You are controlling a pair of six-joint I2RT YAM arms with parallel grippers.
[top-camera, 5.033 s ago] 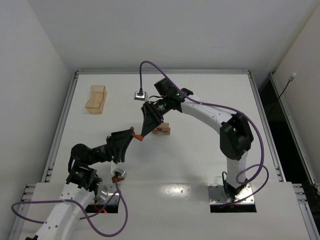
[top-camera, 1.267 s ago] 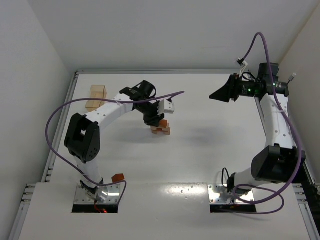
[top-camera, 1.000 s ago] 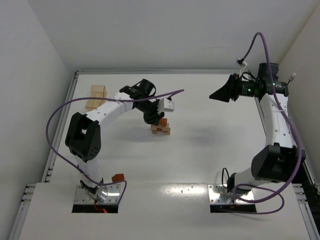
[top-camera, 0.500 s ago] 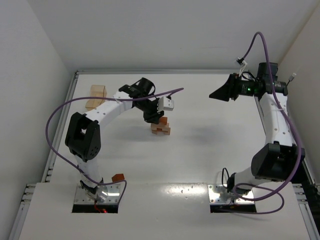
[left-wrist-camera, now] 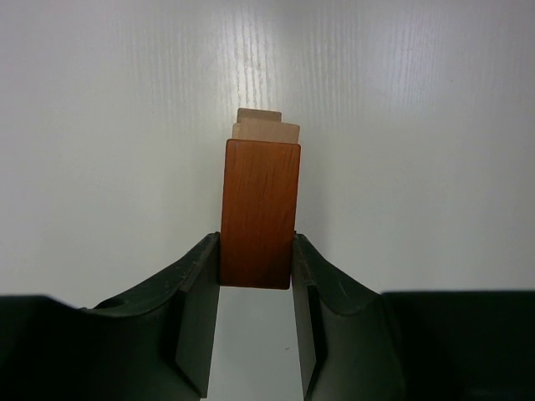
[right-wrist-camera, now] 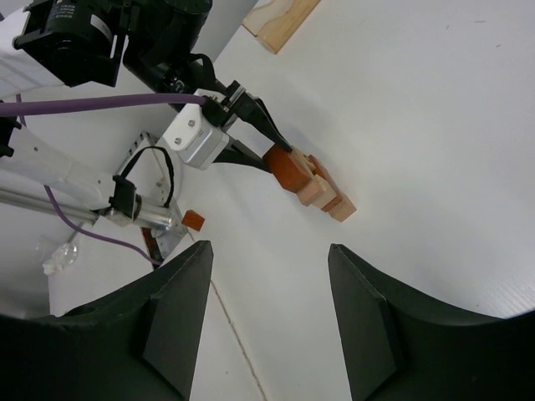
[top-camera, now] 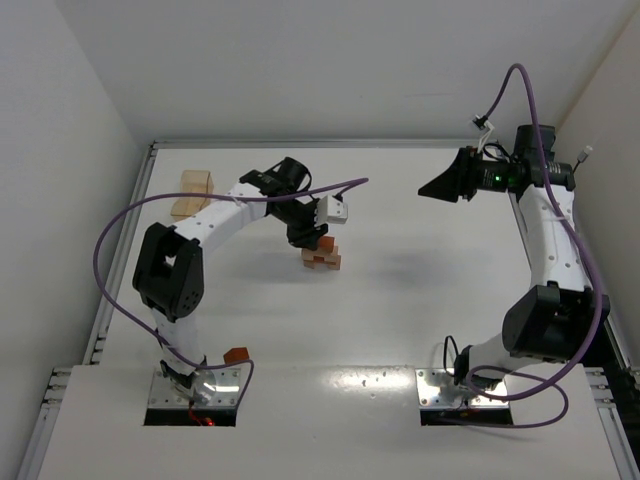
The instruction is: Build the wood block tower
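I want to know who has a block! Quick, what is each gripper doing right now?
Left gripper: closed on a reddish-brown block.
Right gripper: open, holding nothing.

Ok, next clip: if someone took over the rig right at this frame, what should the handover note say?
Left gripper: shut on a reddish-brown block, held right at the tower mid-table. I cannot tell whether it already rests on the pale blocks.
Right gripper: open, empty, raised at the far right, well away from the tower.
Done: a low stack of pale and reddish blocks stands.
Left: seat the held block, release, back off. A small reddish piece lies by the left arm's base and may be needed too.
The larger pale wooden piece sits at the far left, away from both grippers.
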